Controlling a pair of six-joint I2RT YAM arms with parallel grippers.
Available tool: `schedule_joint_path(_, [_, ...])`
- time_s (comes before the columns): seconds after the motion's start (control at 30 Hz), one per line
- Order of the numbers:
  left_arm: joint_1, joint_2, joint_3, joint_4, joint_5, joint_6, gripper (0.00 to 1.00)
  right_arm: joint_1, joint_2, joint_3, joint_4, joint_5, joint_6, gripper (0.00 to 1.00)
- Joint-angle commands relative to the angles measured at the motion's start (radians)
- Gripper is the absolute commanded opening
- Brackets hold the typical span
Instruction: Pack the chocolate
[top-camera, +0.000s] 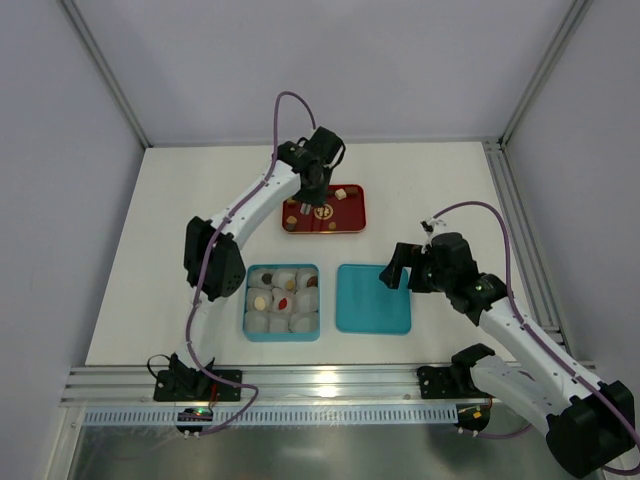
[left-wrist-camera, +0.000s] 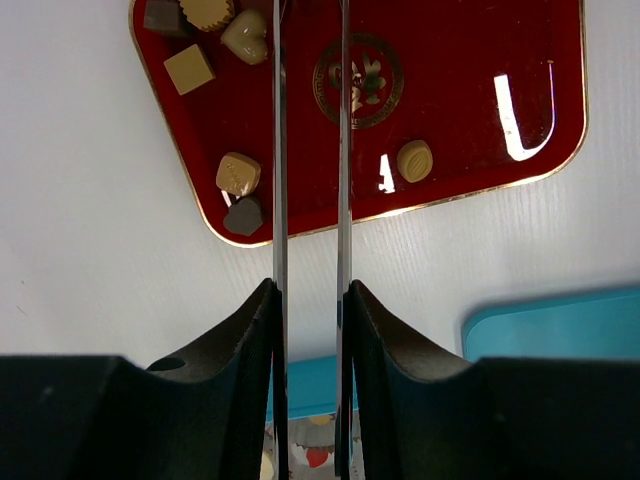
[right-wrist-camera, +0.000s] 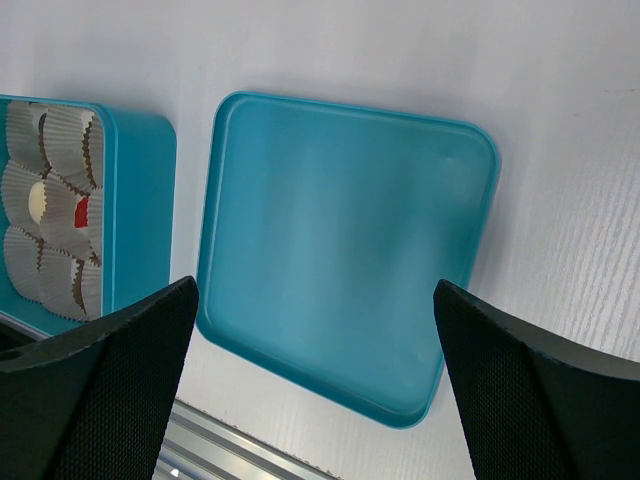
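Note:
Several small chocolates lie on the red tray (left-wrist-camera: 470, 60): a tan square (left-wrist-camera: 189, 68), a cream heart (left-wrist-camera: 246, 35), a tan piece (left-wrist-camera: 238, 173), a dark piece (left-wrist-camera: 244, 215) and a tan oval (left-wrist-camera: 415, 160). My left gripper (left-wrist-camera: 310, 290) hangs over the tray (top-camera: 352, 222), shut on thin metal tongs (left-wrist-camera: 279, 150). The blades stand a narrow gap apart with nothing between them. The teal box (top-camera: 247, 300) holds white paper cups, some with pieces such as a red one (top-camera: 284, 300). My right gripper (right-wrist-camera: 315, 290) is open and empty above the teal lid (right-wrist-camera: 340, 240).
The teal lid (top-camera: 373, 298) lies flat just right of the box. The box's corner with paper cups (right-wrist-camera: 50, 200) shows in the right wrist view. An aluminium rail (top-camera: 320, 385) runs along the near edge. Frame posts stand at the back corners.

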Motion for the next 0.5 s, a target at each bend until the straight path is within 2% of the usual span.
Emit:
schedule_joint_path(0.0, [0.008,0.005,0.023,0.043,0.007,0.012,0.33,0.004,-0.021,0.027,0.017,0.005,-0.011,1.0])
schedule_joint_path(0.27, [0.006,0.008,0.022,0.043,0.01,0.011,0.32,0.004,-0.025,0.024,0.016,0.008,-0.011,1.0])
schedule_joint_path(0.47, [0.006,0.007,0.022,0.043,0.011,0.011,0.28,0.004,-0.03,0.021,0.014,0.008,-0.01,1.0])
